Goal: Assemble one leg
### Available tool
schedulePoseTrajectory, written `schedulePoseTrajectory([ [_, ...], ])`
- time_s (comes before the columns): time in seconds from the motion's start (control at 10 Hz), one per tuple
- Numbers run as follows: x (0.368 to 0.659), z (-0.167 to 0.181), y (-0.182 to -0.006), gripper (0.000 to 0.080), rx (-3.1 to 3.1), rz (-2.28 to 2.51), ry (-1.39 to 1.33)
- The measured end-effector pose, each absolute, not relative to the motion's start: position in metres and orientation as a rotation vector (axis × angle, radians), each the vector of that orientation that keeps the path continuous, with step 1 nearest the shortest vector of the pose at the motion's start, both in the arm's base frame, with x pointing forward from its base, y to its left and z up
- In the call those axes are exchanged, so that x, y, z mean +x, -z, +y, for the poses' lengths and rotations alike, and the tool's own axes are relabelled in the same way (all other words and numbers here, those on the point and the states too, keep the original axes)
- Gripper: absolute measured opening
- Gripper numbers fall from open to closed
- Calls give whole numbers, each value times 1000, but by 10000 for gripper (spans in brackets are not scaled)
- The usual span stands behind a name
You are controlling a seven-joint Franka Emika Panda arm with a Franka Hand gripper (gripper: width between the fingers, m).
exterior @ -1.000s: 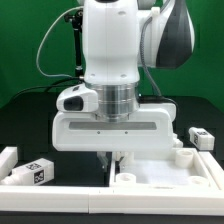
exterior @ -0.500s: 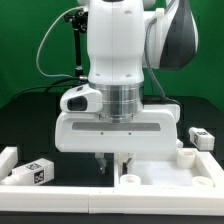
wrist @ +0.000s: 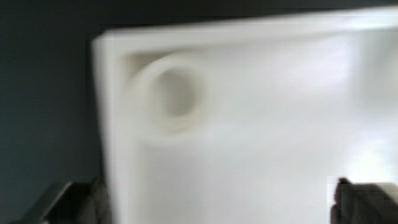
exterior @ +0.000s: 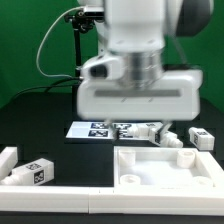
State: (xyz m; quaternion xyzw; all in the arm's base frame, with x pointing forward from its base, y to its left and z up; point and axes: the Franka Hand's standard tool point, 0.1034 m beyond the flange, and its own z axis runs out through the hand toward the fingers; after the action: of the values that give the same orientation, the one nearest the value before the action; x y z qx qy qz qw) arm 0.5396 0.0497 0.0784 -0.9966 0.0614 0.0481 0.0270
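- The gripper (wrist: 214,205) is hanging wide open and holding nothing. In the wrist view its dark fingertips (wrist: 64,203) are peeking in at opposite sides, with only the white panel (wrist: 267,130) showing between them.
- The panel is sitting near, on the exterior view's right. Its raised rim is facing up and its right edge is getting cut off by the frame.
- The leg (exterior: 36,173) is lying near, on the exterior view's left, with its tag facing the camera. It's well apart from the panel and the gripper, and bare dark table is showing between it and the panel's left rim.
- A second leg (exterior: 201,138) is resting far right, near the panel's far corner.
- The marker board (exterior: 100,130) is lying beyond the panel, and the big white hand is hiding part of it.
- Some small white bits are sitting just right of the board. They're probably more legs, but they're too blurry to call.
- The wrist view is looking soft. A round hole (wrist: 169,90) is showing near the panel's corner.
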Motion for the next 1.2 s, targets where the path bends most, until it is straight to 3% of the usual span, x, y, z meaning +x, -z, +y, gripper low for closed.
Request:
schedulePoseTrajectory([
  [0.2, 540, 55, -76, 646, -3079, 174, -149],
  [0.4, 534, 58, -77, 649, -3064, 181, -326],
  [0.8, 482, 158, -82, 649, -3119, 202, -707],
  [1.2, 479, 152, -72, 649, -3040, 220, -984],
])
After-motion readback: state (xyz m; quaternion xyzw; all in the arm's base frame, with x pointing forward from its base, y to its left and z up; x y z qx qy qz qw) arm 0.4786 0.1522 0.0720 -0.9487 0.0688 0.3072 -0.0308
